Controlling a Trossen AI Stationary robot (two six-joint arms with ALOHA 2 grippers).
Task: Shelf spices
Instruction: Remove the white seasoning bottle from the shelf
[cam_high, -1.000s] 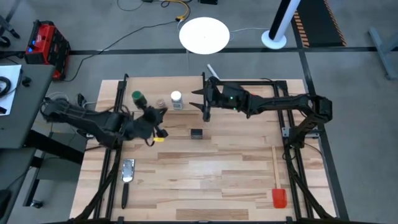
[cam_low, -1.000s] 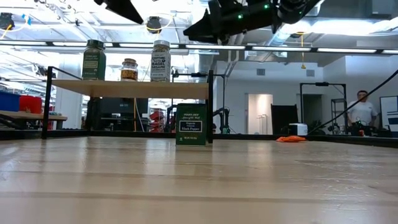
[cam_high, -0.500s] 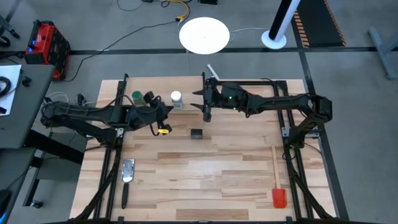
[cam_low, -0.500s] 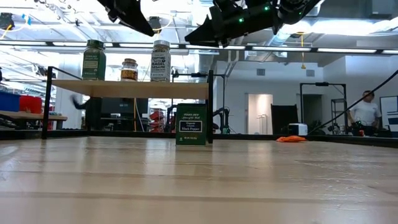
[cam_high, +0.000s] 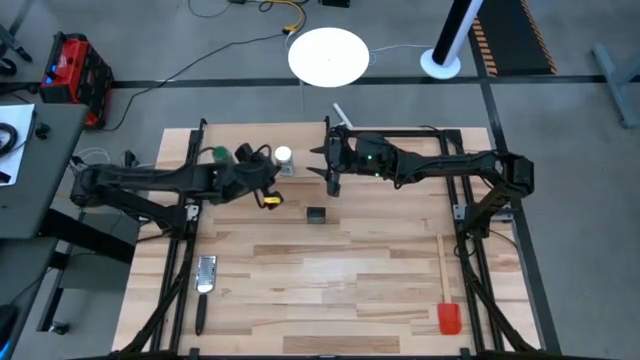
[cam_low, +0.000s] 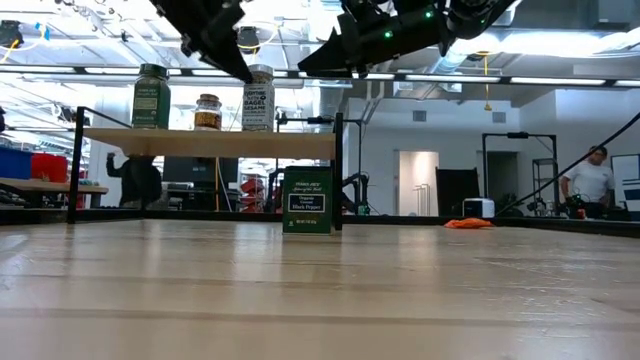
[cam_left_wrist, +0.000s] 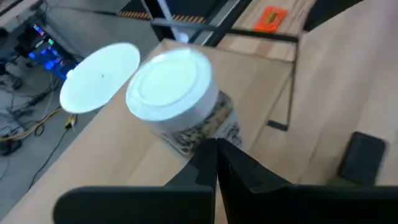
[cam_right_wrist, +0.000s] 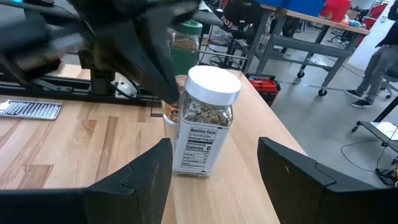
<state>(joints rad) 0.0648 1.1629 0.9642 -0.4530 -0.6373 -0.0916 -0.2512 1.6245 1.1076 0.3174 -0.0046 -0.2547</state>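
The shelf (cam_high: 300, 140) is a light-wood plank in a black frame at the table's far left. On it stand the green-lidded jar (cam_low: 151, 97), the brownish jar (cam_low: 208, 112) and the clear jar with a white lid (cam_high: 283, 158). The black tin (cam_high: 316, 214) stands on the table in front of the shelf. My left gripper (cam_left_wrist: 216, 149) is shut and slants down over the shelf, its tips beside the white-lidded jar (cam_left_wrist: 180, 106). My right gripper (cam_right_wrist: 214, 149) is open and hovers at the shelf's right end, facing that jar (cam_right_wrist: 202, 121). In the high view my left arm hides the brownish jar. My left gripper's shut fingertips (cam_left_wrist: 208, 152) stand close against the lower side of the white-lidded jar, coming from the table's left and slanting down. I cannot tell whether they touch it. The jar stands upright on the shelf.
A red-headed spatula (cam_high: 446, 300) lies near the table's right near corner and a metal tool (cam_high: 205, 273) at its left. An orange tag (cam_left_wrist: 272, 17) lies beyond the shelf frame. People show in the room behind (cam_low: 590, 185). Bare wood spreads across the table's middle and near side.
My left gripper has moved toward the table's right and far edge, over the shelf, and has come down next to the white-lidded jar. The jars and the tin have stayed in place.
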